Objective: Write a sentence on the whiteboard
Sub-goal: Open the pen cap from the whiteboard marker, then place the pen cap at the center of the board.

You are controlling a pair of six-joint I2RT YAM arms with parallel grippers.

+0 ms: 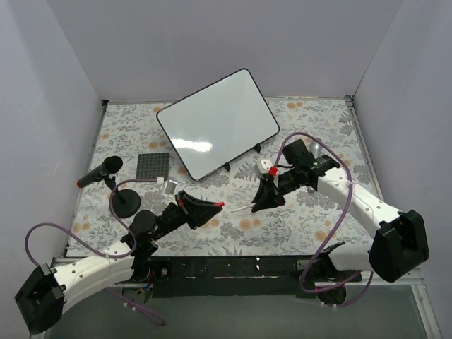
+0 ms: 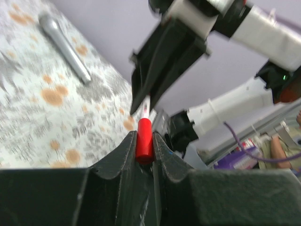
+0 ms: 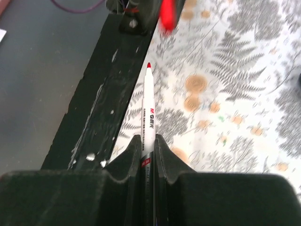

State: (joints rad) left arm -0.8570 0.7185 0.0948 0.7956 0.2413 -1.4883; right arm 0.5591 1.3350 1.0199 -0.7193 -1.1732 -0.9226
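The whiteboard [image 1: 215,123] lies tilted at the back centre of the table; its surface is blank, and no red sentence shows on it. My left gripper [image 1: 215,205] is shut on a red marker cap [image 1: 219,203], clear in the left wrist view [image 2: 144,139] between the fingers. My right gripper [image 1: 263,205] is shut on a white marker [image 1: 244,208] with its red tip bare, pointing toward the left gripper. In the right wrist view the marker [image 3: 149,108] sticks out of the jaws, and the cap [image 3: 167,14] is a red blur beyond its tip. Both grippers hover in front of the board, a short gap apart.
A black microphone [image 1: 99,171] on a round stand [image 1: 127,203] is at the left. A dark square pad [image 1: 153,167] lies beside the board. A silver microphone [image 2: 63,40] lies on the floral cloth. A black strip [image 1: 233,267] edges the table front.
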